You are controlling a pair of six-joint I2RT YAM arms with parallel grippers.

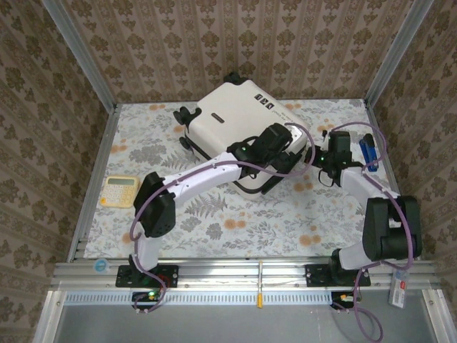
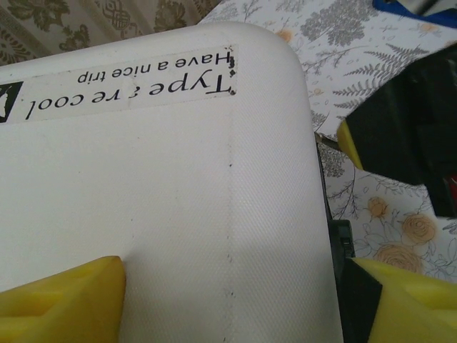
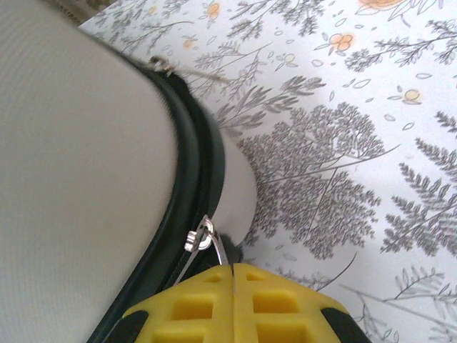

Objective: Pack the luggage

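Zipper pull [image 3: 203, 239] in right hand [image 3: 232, 267]; overhead, luggage [image 1: 235, 121] closed

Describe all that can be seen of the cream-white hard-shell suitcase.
The cream-white hard-shell suitcase lies flat and closed, diagonally at the far middle of the floral table cover. Textured shell, black wheels, dark zip seam, a "Have a nice trip" label. The left gripper's open fingers straddle one corner; the right gripper's shut fingers pinch its metal zip pull.
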